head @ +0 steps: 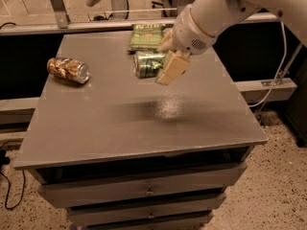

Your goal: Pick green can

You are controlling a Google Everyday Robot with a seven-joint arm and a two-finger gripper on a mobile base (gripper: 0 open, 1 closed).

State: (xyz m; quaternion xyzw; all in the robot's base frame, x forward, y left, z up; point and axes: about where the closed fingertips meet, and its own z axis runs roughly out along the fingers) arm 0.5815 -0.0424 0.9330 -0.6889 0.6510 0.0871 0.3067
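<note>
Above the far middle of the grey drawer cabinet (120,133), the gripper (161,63) is clamping the green can (147,64) by its right end. The can is lying sideways between the cream fingers (171,69), with its label facing the camera. A soft shadow (160,110) is falling on the bare top well nearer than the can, so the can appears to be hanging clear of the surface rather than resting on it. The green chip bag (146,36) is lying just beyond the can, and the brown patterned can (68,70) is lying on its side far to the left. The grasp looks made, and the lift seems to be the step in hand. The next move is calling for a steady rise, keeping the grip firm so the can is not slipping or tipping out.
</note>
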